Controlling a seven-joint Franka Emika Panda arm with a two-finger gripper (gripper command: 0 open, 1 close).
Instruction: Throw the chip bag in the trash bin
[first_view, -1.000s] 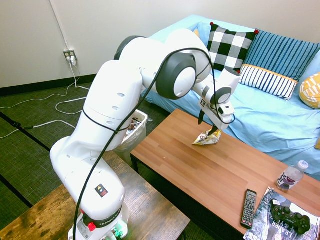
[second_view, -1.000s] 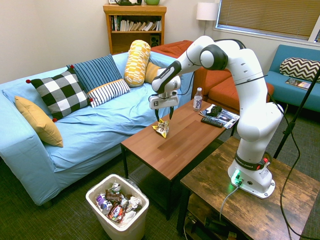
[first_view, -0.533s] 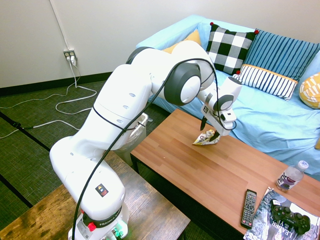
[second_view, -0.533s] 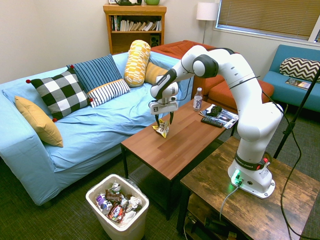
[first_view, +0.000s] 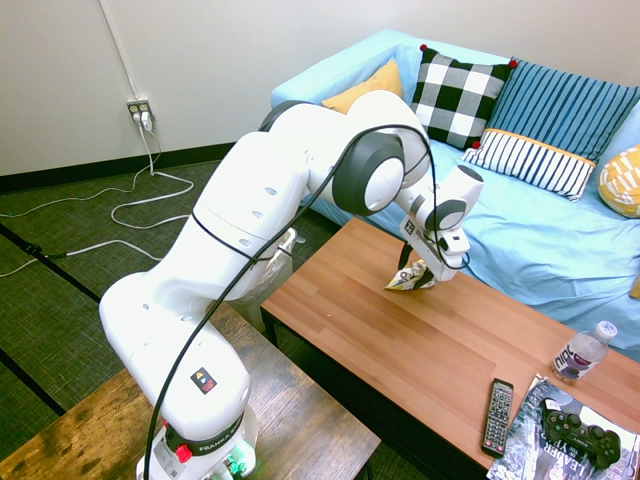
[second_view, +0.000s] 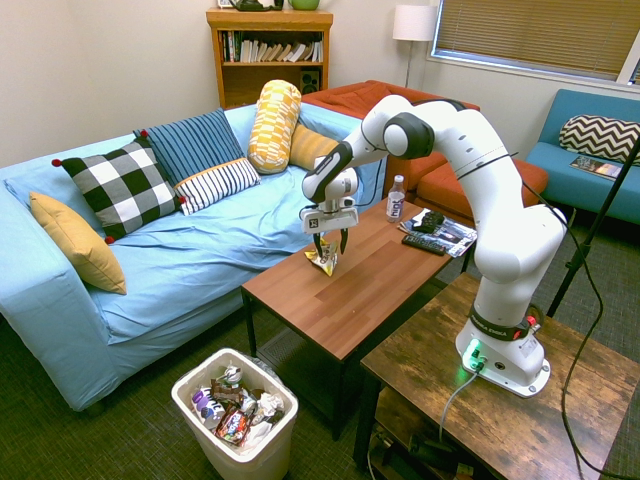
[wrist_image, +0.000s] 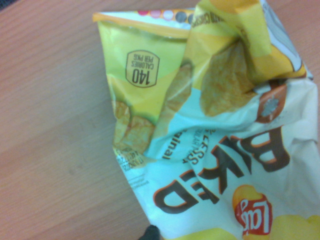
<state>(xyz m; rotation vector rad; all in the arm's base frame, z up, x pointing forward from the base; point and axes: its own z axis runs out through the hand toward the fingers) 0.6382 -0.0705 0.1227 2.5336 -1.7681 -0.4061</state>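
Only wrist view reads chip bag print

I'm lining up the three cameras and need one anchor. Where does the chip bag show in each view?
First exterior view: chip bag right of centre, on the wooden table's far edge near the sofa, under the end effector.
Second exterior view: bag at centre, on the table's sofa-side end.
Wrist view: bag fills the right half, lying on wood.
Shared landmark: the table, seen in all three.
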